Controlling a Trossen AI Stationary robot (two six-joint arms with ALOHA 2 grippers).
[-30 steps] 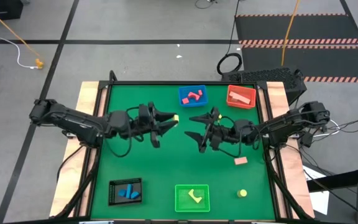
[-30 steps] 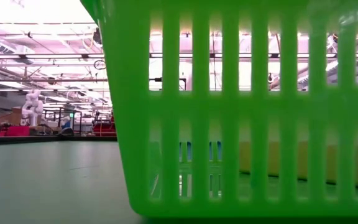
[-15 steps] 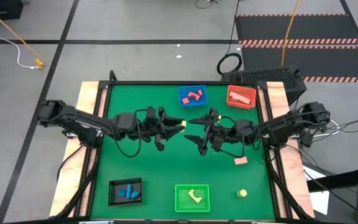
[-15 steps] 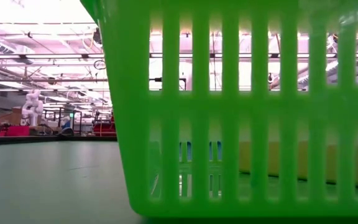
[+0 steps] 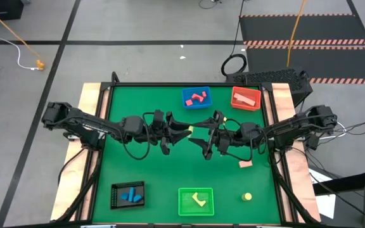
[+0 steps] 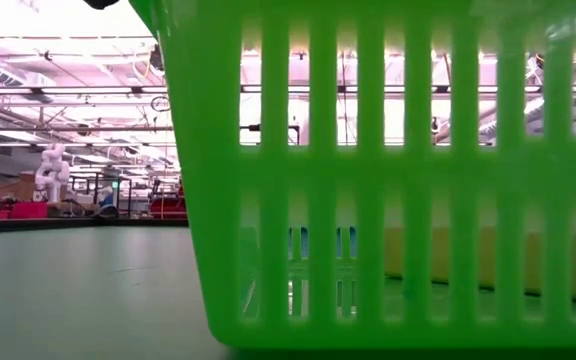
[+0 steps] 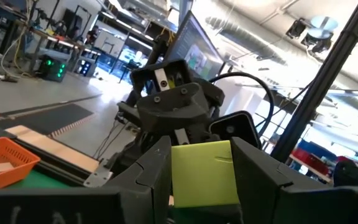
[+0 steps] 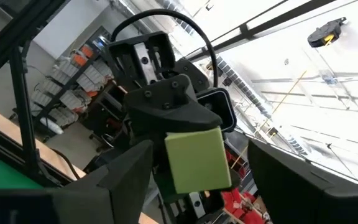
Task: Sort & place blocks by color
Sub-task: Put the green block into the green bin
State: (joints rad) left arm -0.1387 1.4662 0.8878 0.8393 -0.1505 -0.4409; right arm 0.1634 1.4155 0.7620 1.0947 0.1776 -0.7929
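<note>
The green tray (image 6: 388,170) wall fills most of the low view, hiding both arms and nearly all of the table behind it. In the left wrist view, the lime block (image 7: 204,172) ends above the picture's bottom edge.

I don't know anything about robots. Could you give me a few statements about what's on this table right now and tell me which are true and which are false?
1. The left pincer holds a lime block between its fingers. True.
2. The right pincer is shut on that same block. False: its fingers stand spread open, facing the block held by the other arm.
3. The blue tray holds red pieces. True.
4. The black tray holds yellow pieces. False: the pieces in it are blue.
5. A pink block and a small yellow piece lie loose on the green table, outside any tray. True.
6. The green tray is empty. False: a yellow piece lies in it.
</note>
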